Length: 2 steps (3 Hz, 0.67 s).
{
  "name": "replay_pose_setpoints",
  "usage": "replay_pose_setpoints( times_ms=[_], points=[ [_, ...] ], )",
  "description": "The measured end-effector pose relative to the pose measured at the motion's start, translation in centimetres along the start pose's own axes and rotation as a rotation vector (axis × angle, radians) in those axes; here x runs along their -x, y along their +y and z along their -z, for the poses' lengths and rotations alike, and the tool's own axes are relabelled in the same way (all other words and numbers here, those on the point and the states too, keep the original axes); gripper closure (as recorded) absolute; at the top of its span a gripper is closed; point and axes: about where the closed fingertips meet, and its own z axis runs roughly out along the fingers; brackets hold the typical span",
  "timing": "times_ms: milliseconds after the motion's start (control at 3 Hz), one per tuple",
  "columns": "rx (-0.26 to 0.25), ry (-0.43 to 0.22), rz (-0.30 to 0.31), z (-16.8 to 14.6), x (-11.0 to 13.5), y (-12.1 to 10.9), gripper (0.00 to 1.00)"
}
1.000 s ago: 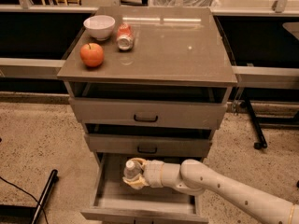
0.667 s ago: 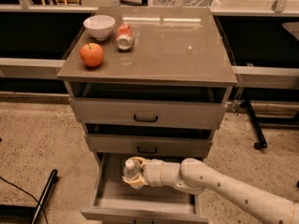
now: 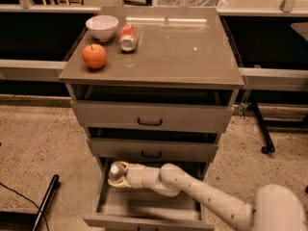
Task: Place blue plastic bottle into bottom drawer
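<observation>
Pincer (image 3: 117,175) around blue plastic bottle (image 3: 115,170) — bottom drawer (image 3: 147,207)

Looks like a lab or office test area, not a home. Speckled hard floor (image 3: 38,143), grey drawer cabinet (image 3: 151,117) centre frame between long benches (image 3: 274,76), wheeled stand leg (image 3: 263,138) at right, loose cable (image 3: 19,196) lower left. Lower centre, the gripper (image 3: 118,174) sits inside the open bottom drawer (image 3: 144,207).

In bottom drawer (image 3: 144,205), at its left — fingers (image 3: 121,182) around bottle (image 3: 114,172).
</observation>
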Motion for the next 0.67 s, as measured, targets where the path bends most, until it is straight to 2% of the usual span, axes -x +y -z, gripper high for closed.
replay_pose_setpoints(
  times_ms=[333, 667],
  points=[
    [0.073, -0.070, -0.018, -5.9, -5.4, 4.4, 1.00],
    [0.135, -0.109, -0.136, -8.7, -10.8, 8.1, 1.00]
  ],
)
